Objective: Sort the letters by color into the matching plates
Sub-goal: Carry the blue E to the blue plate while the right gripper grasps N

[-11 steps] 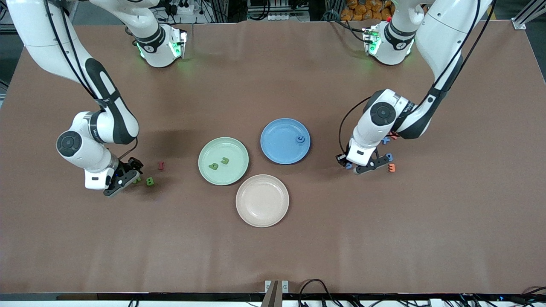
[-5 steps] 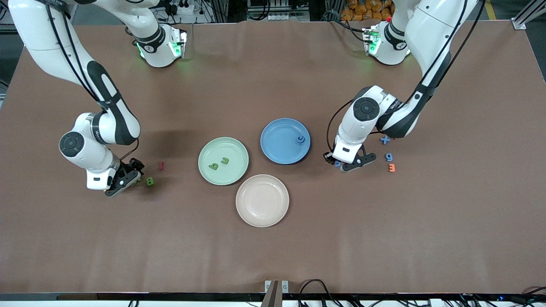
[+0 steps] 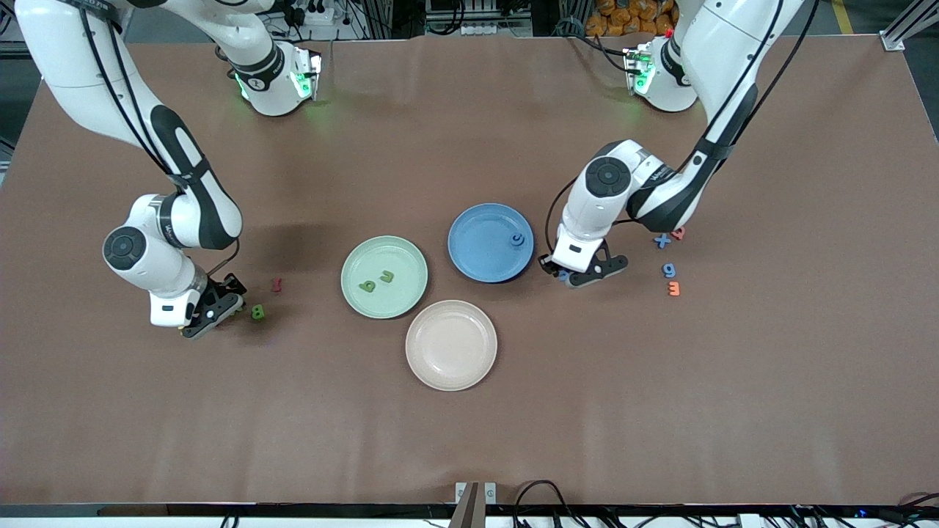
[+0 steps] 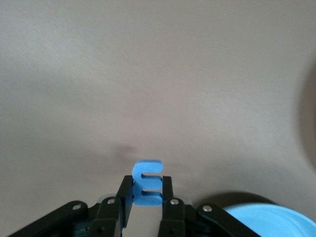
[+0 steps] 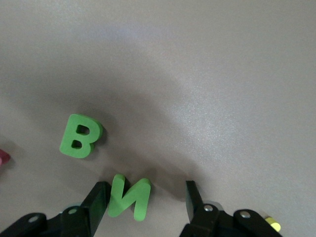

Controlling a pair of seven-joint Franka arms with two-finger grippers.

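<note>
table (image 3: 660, 403): brown
plates: mint green plate (image 3: 359, 257), blue plate (image 3: 477, 235), beige-pink plate (image 3: 433, 359)
held letter (image 4: 147, 182): blue
B letter (image 5: 80, 136): green
N letter (image 5: 129, 198): green

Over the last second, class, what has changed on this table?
The left end effector, shut on the blue letter, carried it toward the blue plate. The right end effector began closing around the green N, jaws not yet touching. The plates, their letters and the green B stayed put.

Front view: high, facing both bases, whole table (image 3: 660, 411). Wrist views: close, looking past own fingertips at tabletop. Shared: blue plate (image 3: 490, 242) edge with left wrist view.
</note>
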